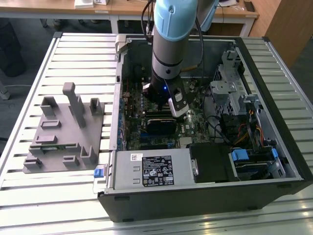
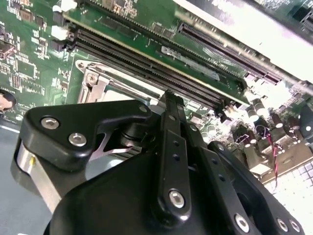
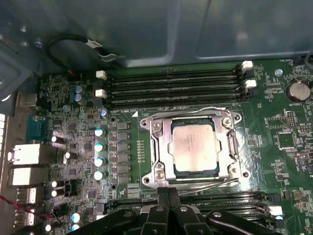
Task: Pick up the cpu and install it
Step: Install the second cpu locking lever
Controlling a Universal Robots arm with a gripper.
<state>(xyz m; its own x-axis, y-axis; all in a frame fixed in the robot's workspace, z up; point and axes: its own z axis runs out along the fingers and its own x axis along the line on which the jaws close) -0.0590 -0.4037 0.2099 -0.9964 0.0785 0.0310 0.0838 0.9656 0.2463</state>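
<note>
cpu (image 3: 193, 147) seated in socket frame (image 3: 159, 147) | fingers (image 3: 168, 196) clenched together, empty, just beside socket

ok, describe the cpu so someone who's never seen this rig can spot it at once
Start at the open computer case on the slatted table, then the green motherboard on its floor. In the first wrist view, a silver metal socket frame sits between the black memory slots; the cpu lies inside it. It is the one flat square with a pale silver top, unlike the long black slots and round capacitors nearby.
</note>
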